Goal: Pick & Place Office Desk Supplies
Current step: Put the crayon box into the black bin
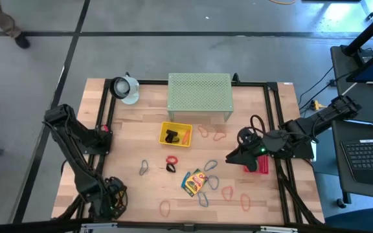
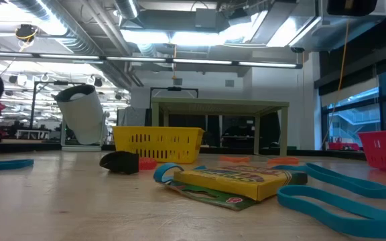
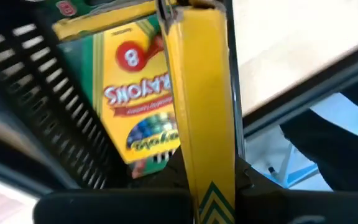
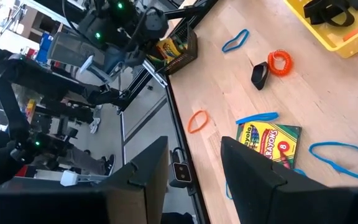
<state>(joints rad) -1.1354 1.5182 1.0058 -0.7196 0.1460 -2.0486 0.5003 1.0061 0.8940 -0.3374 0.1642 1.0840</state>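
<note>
Only the left wrist view showed the left gripper clamped on a crayon box above the black mesh tray; the right gripper stood open.

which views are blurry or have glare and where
Low view: ceiling lights glare bright, the near blue loop is soft. Left wrist view: the yellow crayon box fills the frame close up and blurs. High view: evenly lit, little shadow on the table.
</note>
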